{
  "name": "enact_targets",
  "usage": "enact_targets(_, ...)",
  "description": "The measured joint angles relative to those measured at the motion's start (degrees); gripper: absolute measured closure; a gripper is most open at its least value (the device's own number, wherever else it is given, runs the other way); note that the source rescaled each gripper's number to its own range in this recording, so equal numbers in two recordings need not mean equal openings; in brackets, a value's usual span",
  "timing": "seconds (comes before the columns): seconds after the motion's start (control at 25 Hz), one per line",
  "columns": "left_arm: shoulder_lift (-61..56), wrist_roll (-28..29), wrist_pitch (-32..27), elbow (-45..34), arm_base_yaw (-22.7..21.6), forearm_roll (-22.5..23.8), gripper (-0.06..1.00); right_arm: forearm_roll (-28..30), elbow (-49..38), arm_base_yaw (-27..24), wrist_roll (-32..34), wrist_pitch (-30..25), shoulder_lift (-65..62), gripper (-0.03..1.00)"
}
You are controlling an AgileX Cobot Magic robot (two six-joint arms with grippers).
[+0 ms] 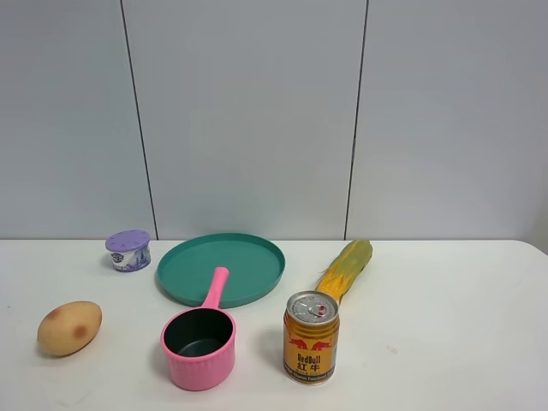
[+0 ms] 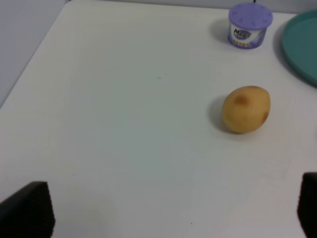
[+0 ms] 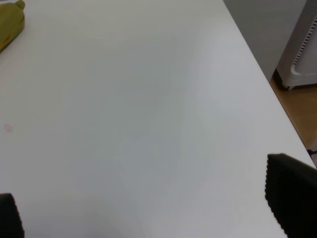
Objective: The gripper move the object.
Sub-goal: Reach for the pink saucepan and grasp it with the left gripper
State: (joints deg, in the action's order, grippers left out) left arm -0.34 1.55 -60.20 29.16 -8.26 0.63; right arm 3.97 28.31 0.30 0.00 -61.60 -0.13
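- Pan (image 1: 199, 347) sits upright on the table (image 1: 445, 325), between the potato (image 1: 69, 328) and the can (image 1: 311, 338); you'll see its handle crossing the plate (image 1: 248, 257) rim.
- Your left fingers (image 2: 27, 210) are spread wide, gripping nothing, over bare table near the potato.
- Your right fingers (image 3: 292, 198) are spread wide too, empty, near the table edge.

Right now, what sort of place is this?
Probably a lab test bench, not a kitchen: a white table against a grey panel wall, set with props such as a pink toy saucepan, a teal plate and a Red Bull can.
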Motion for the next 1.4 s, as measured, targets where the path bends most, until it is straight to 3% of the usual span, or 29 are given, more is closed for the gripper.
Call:
enact_targets(0.8, 1.0, 0.0, 0.0, 0.4, 0.0, -0.6, -0.06, 0.0, 0.0, 0.0, 0.0, 0.0, 0.0, -0.03)
enact_targets(1.12, 17.2, 0.0, -1.3, 10.3, 0.0, -8.2, -0.06, 0.0, 0.0, 0.0, 0.0, 0.0, 0.0, -0.03)
enact_targets(1.24, 26.2, 0.0, -3.7, 15.9, 0.0, -12.3, -0.06, 0.0, 0.0, 0.0, 0.0, 0.0, 0.0, -0.03)
enact_targets(1.4, 37.6, -0.1, -8.6, 22.5, 0.0, -13.9, -0.06, 0.0, 0.0, 0.0, 0.0, 0.0, 0.0, -0.03)
